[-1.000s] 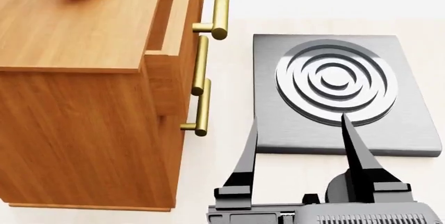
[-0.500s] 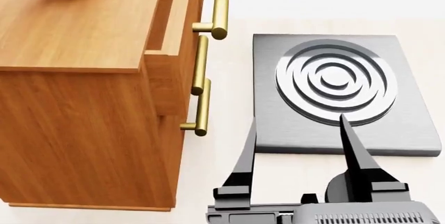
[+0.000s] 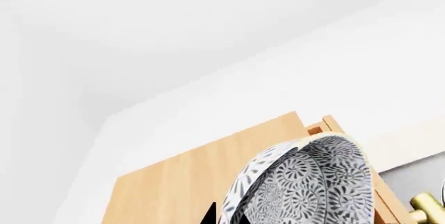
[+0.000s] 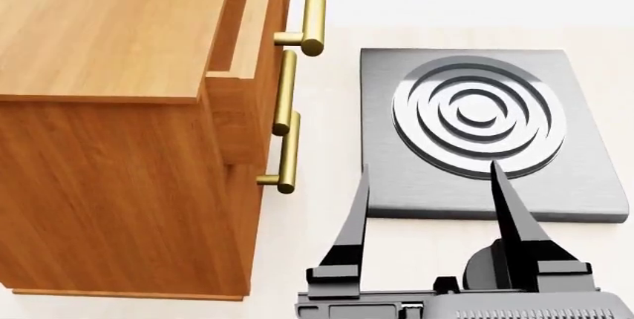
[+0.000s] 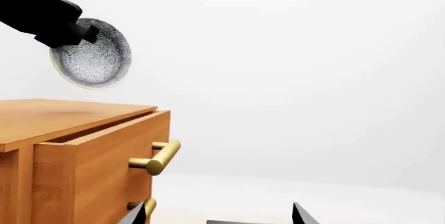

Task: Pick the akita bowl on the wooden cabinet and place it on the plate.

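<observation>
The bowl (image 5: 91,53) is held by its rim in the closed left hand (image 5: 70,32), tilted and well above the cabinet (image 5: 76,114). The right hand (image 4: 428,185) is open and holds nothing, low before the stove (image 4: 584,178). The bowl should be levelled before it is carried. The plate is seen in no view, perhaps hidden. Only the wrist views show the bowl.

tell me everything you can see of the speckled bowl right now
The small round white bowl with dense grey-blue floral speckle looks like glazed ceramic, patterned inside and out. It hangs in the air well above the orange-brown wooden cabinet, touching nothing but the black left hand, which pinches its rim. It is tipped steeply on edge, its opening facing sideways. It is out of the head view.
</observation>
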Robot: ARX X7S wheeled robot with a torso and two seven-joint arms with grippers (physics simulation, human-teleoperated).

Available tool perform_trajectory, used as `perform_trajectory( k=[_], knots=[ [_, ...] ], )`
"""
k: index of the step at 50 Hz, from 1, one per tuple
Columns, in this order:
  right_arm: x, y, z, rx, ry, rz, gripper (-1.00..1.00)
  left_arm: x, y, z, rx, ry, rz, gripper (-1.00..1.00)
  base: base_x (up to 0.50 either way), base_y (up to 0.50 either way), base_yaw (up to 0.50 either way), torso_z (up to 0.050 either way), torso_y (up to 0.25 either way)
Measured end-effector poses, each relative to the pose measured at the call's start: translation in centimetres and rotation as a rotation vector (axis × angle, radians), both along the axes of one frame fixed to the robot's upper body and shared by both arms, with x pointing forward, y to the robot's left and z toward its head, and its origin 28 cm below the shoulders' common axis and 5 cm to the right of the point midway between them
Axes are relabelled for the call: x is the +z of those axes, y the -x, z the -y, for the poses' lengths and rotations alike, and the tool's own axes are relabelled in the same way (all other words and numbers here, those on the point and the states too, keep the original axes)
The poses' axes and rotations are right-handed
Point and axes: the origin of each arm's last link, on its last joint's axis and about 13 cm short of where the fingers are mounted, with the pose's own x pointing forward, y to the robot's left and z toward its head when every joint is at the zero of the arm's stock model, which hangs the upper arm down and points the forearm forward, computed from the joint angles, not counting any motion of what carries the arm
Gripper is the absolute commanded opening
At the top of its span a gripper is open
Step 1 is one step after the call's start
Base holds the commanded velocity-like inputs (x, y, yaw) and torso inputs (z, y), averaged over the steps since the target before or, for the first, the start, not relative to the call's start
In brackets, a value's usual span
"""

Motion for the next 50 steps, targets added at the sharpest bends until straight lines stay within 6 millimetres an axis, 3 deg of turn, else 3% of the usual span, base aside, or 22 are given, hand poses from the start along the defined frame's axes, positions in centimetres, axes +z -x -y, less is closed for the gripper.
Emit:
perform_trajectory(
  k=[11, 20, 36, 50],
  knots=[
    [0.2, 0.2, 0.0, -0.002, -0.001, 0.008, 1.00, 2.4, 1.1, 1.7, -0.102, -0.083, 0.115, -1.00, 0.00, 0.00, 0.00, 0.000, 0.000],
    [0.5, 0.4, 0.1, -0.007, -0.007, 0.020, 1.00, 3.1, 2.0, 3.7, -0.201, -0.155, 0.179, -1.00, 0.00, 0.00, 0.00, 0.000, 0.000],
    [1.3, 1.1, 0.3, -0.015, -0.016, 0.051, 1.00, 2.1, 4.0, 6.2, -0.349, -0.265, 0.233, -1.00, 0.00, 0.00, 0.00, 0.000, 0.000],
    [1.9, 1.7, 0.4, -0.022, -0.021, 0.076, 1.00, 0.8, 5.8, 7.0, -0.464, -0.331, 0.287, -1.00, 0.00, 0.00, 0.00, 0.000, 0.000]
  ],
)
